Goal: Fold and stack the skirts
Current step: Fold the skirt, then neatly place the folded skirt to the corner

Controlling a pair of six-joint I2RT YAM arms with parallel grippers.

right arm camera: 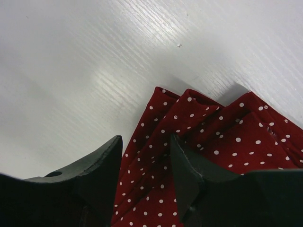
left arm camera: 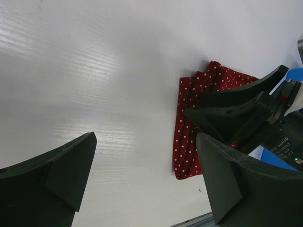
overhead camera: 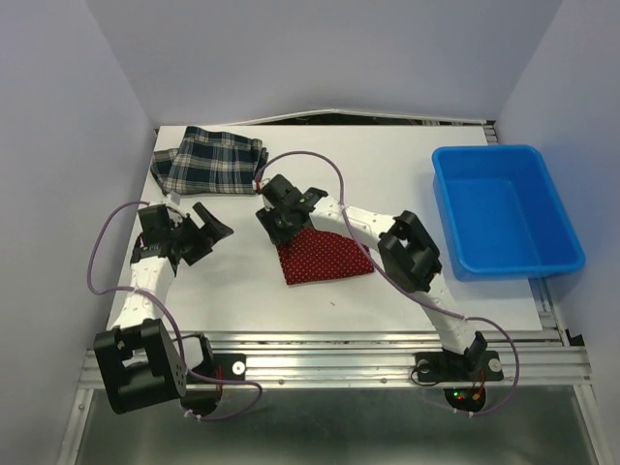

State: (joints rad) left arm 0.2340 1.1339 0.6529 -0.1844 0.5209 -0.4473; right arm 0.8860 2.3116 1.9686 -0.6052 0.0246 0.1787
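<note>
Right claw (overhead camera: 281,215) sits at the far left corner of the red polka-dot skirt (overhead camera: 325,257), which lies folded flat near the middle of the table (overhead camera: 407,155). From above I cannot tell whether it grips. Left claw (overhead camera: 201,230) hangs released over bare table, near that skirt but apart from it. The plaid skirt (overhead camera: 208,160) lies roughly folded at the table's far left corner, well apart from the red one. A blue bin (overhead camera: 504,208) fills the right side, so the open room is the white stretch between and in front of the two skirts.

From the left wrist, the left claw's fingers (left arm camera: 52,179) are spread wide with only table between them. Ahead, the red skirt shows a stepped, layered edge with the right claw above it.

From the right wrist, the fingers (right arm camera: 94,175) straddle that layered corner. Dotted cloth fills the narrow gap between them, but I cannot tell whether it is pinched or merely bracketed.

Both skirts look light and limp. The red one's layers would likely slip apart if it were lifted by a single ply, so a hold should catch every layer at the folded corner. A second hold on the far edge would probably keep it flat. The table looks smooth, so dragging should be easy, though the plaid pleats lie close to the far edge.
</note>
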